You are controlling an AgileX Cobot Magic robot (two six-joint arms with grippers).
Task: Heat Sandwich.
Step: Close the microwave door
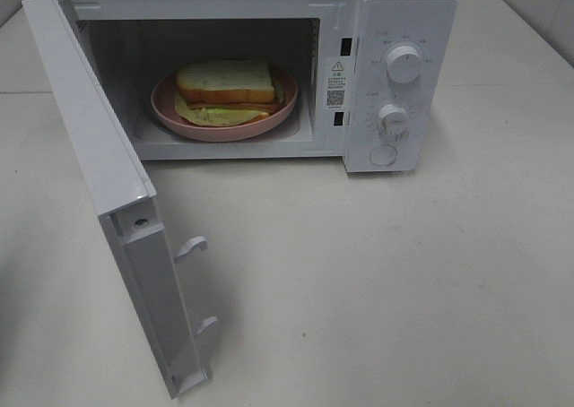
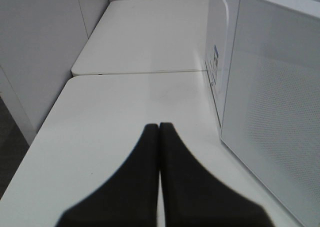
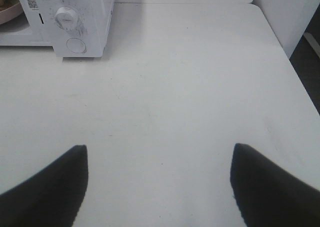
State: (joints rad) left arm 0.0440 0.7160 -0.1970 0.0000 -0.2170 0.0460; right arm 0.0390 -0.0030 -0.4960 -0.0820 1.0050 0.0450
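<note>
Sandwich [image 1: 226, 82] lay on the plate [image 1: 169, 112] inside the microwave [image 1: 399, 12], pale bread on top with a yellow-green layer showing at its front edge. You had the door [image 1: 90, 147] standing wide open on the left of the high view, its inner face turned toward the cavity and its two latch hooks sticking out. On the control panel to the right of the cavity you could see two knobs, upper [image 1: 404, 64] and lower [image 1: 393, 118], with a round button [image 1: 383, 155] below them. The microwave stood on the white table [image 1: 377, 281]. Your left gripper [image 2: 159, 129] hung over the table beside the outer face of the open door, its jaws pressed together with nothing between them. Your right gripper [image 3: 160, 148] hung over bare table in front of the control panel, well apart from it, jaws spread wide and empty.
</note>
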